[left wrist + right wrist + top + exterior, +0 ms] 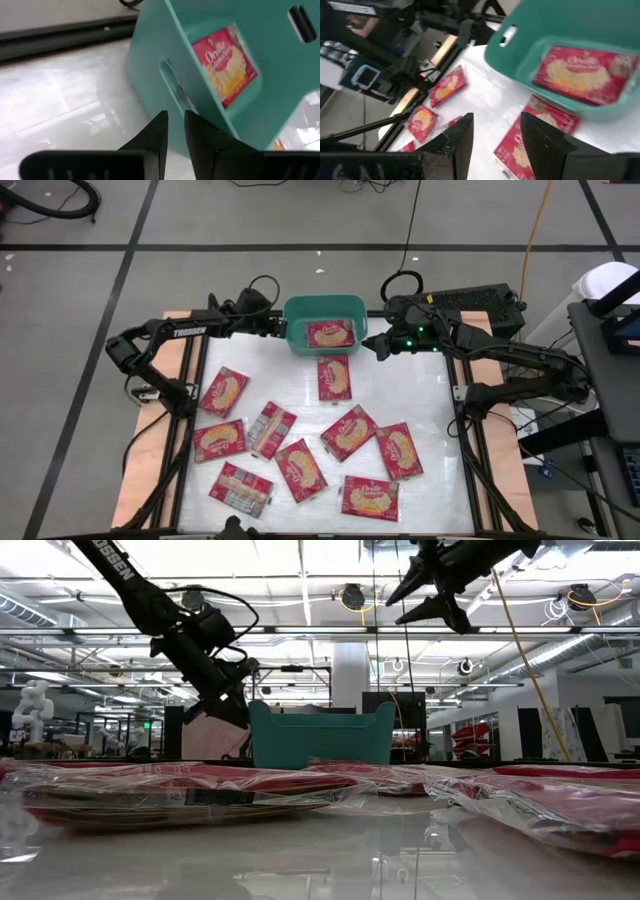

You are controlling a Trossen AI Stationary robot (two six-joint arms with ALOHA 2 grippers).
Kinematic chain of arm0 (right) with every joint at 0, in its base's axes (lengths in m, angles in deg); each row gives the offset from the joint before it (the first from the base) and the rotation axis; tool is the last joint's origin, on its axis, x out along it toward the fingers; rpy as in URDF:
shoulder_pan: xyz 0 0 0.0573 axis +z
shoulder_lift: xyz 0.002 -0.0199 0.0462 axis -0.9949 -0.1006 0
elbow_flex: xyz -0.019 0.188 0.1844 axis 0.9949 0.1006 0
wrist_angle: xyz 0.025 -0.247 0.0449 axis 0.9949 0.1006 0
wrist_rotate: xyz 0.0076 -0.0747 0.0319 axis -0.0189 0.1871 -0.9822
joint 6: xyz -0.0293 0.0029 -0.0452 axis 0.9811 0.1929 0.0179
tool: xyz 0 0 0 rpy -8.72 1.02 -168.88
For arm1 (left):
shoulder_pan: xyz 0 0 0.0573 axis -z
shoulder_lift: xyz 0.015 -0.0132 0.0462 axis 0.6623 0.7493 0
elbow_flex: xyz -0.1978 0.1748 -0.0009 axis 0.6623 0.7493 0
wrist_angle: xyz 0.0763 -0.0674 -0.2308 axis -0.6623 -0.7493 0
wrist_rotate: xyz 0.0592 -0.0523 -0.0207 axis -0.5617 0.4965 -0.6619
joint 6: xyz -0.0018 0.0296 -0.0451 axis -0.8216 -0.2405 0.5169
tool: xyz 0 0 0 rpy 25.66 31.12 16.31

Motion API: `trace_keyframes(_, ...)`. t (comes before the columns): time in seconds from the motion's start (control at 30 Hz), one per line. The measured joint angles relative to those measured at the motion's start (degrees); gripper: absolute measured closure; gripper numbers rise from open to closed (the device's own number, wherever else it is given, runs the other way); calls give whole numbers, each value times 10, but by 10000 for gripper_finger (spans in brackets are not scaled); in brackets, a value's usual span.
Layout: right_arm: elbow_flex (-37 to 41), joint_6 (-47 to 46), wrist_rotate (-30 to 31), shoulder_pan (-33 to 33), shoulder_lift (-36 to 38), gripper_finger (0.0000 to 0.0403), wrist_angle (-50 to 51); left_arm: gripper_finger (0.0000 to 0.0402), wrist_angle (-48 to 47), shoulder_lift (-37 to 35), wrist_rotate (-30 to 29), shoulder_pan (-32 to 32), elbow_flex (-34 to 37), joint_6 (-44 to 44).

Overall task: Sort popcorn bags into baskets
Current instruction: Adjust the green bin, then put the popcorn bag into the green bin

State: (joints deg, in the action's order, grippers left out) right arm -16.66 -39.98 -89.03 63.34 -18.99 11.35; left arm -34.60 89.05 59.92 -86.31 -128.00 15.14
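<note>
Basket [296,338]: teal tub at the far edge of the counter [400,385], between the two tools; one bag [330,333] lies flat inside.
Left tool [276,326]: just beside the basket's left wall, fingers nearly together, nothing held. Wrist view shows the fingers [159,134] close to the tub wall, not touching.
Right tool [378,346]: raised, just off the basket's right corner, fingers apart, empty.
Loose bags: nine on the counter, all nearer the front than both tools.
Nearest bag [334,378]: just in front of the basket, below and inboard of the right tool; long axis runs front to back.
Nearer arm: right, by my read; it is open and its wrist view already looks down on that bag [542,117].
Next move (judgement): right tool drops toward the front and inward onto that bag, fingers across its short side.
Risk: flat, glossy wrap may slip.
</note>
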Motion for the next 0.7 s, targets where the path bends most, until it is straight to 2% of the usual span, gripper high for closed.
trace_keyframes(0.1, 0, -12, 0, 0, 0, 250, 24, 335, -13, -1, 2, 1, 0, -2)
trace_keyframes(0.4, 0, -47, -1, 11, 0, 250, 125, 335, -179, -67, 10, -14, 0, 6)
trace_keyframes(0.57, 24, -84, -1, 20, 0, 250, 139, 335, -245, -90, 36, 30, 0, -3)
trace_keyframes(0.7, 61, -129, -25, 38, 0, 246, 111, 334, -276, -94, 45, 96, 0, 16)
